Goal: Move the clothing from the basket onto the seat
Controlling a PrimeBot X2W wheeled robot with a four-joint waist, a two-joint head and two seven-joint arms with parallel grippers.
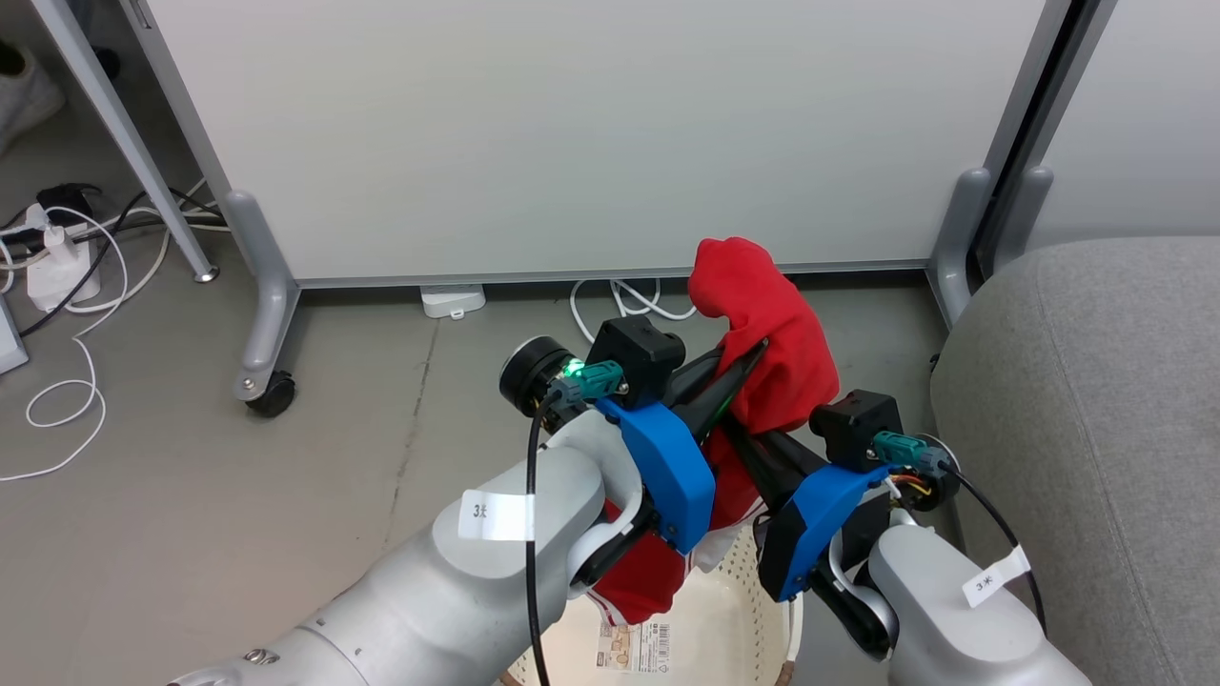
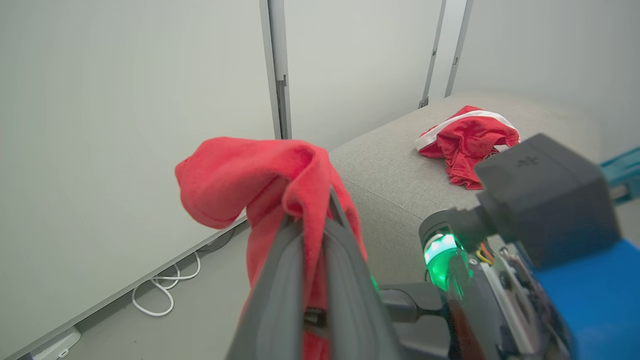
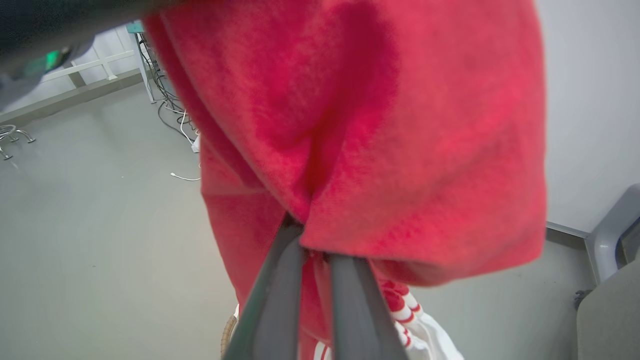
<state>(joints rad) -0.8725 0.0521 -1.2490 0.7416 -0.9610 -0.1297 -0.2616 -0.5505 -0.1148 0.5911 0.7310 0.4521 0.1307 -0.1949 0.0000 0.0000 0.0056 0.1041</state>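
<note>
Clothing in bright red soft fabric (image 1: 777,333) hangs bunched in the air above the oval cream-white perforated plastic basket (image 1: 729,610), held up between both arms. Its upper end flops over the fingertips, and its lower end, edged in white trim, dangles over the basket's inside, near a paper label (image 1: 634,650) there. We see the left gripper (image 2: 320,220) with its two long dark fingers pressed together on a fold of this clothing, the fabric squeezed between them. The right gripper (image 3: 320,245) likewise has its fingers closed, pinching the red cloth, with red-and-white striped trim hanging just beneath the grip. A second red garment with a white stripe (image 2: 467,137) lies crumpled on the large light-grey fabric-upholstered seat (image 2: 390,175), well apart from the held piece. The seat stands just beside the basket, on the robot's right. Behind the arms we find a white partition panel (image 1: 591,133) on grey legs, one with a black castor (image 1: 272,393), standing on a grey floor (image 1: 238,495). White cables (image 1: 67,381) loop across that floor at the left.
</note>
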